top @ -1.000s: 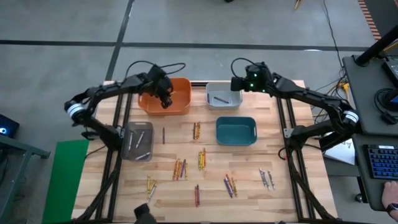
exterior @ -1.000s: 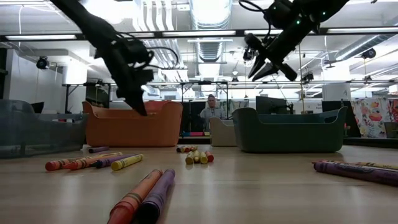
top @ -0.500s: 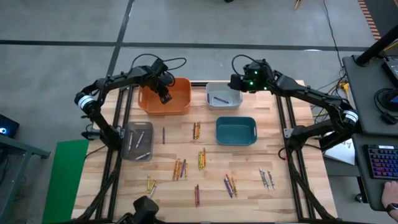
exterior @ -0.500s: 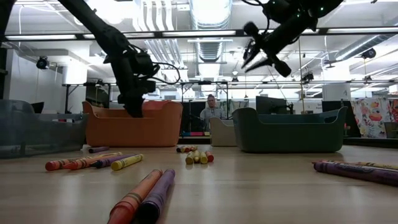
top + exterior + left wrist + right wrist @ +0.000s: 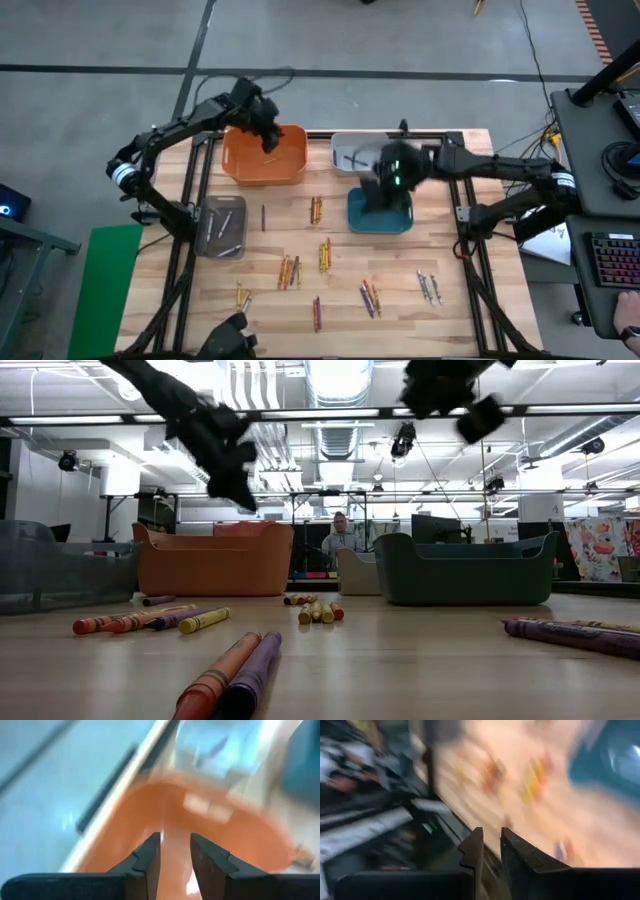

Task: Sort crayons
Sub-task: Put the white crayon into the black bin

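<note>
Crayons lie in small groups on the wooden table [image 5: 330, 330], among them an orange pair [image 5: 316, 209], a yellow group [image 5: 325, 254] and purple ones [image 5: 370, 298]. My left gripper [image 5: 264, 128] hangs open above the orange bin [image 5: 240, 165], nothing between its fingers [image 5: 150, 855]. My right gripper [image 5: 385, 185], blurred by motion, is above the teal bin [image 5: 380, 224]. Its fingers [image 5: 476, 845] stand a narrow gap apart probably with a crayon between them. In the low view both grippers are high above the table, the left [image 5: 240, 485] and the right [image 5: 470, 405].
A white bin [image 5: 350, 160] at the far edge holds a crayon. A grey bin [image 5: 221, 226] on the left holds a few more. More crayons lie near the front edge [image 5: 317, 313] and at the right [image 5: 428, 287]. A person [image 5: 343, 535] sits beyond the table.
My left gripper has opened and risen above the orange bin, tipping less steeply down. My right gripper has swung from above the white bin toward the table's near edge, over the teal bin, turning as it went.
</note>
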{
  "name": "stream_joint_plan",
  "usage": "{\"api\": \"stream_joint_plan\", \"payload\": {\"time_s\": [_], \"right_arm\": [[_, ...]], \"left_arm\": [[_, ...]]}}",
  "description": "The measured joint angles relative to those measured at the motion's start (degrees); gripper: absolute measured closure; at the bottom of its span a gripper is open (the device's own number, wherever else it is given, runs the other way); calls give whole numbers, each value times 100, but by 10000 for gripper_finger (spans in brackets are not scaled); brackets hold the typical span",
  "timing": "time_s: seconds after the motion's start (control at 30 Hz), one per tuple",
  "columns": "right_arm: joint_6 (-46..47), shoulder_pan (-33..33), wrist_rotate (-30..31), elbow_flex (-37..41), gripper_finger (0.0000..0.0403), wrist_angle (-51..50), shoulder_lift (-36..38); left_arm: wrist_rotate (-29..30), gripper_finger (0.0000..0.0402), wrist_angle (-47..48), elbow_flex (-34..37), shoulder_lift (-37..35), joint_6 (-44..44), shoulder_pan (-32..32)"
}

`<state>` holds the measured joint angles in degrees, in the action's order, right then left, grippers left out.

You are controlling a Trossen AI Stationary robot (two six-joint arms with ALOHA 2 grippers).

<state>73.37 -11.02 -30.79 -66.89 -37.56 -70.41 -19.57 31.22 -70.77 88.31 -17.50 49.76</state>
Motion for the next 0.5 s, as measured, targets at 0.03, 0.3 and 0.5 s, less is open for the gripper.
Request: {"api": "stream_joint_plan", "payload": {"time_s": [0.03,0.3,0.5], "right_arm": [[153,244,-9,0,346,-305,3],[1519,2008,-35,191,346,-2320,17],[2137,2863,-66,767,346,-2469,43]], "left_arm": [[-63,313,-52,-108,-84,1,0],[-92,313,-180,-1162,-321,3,-3],[-94,312,-171,-1619,-326,58,-4]]}}
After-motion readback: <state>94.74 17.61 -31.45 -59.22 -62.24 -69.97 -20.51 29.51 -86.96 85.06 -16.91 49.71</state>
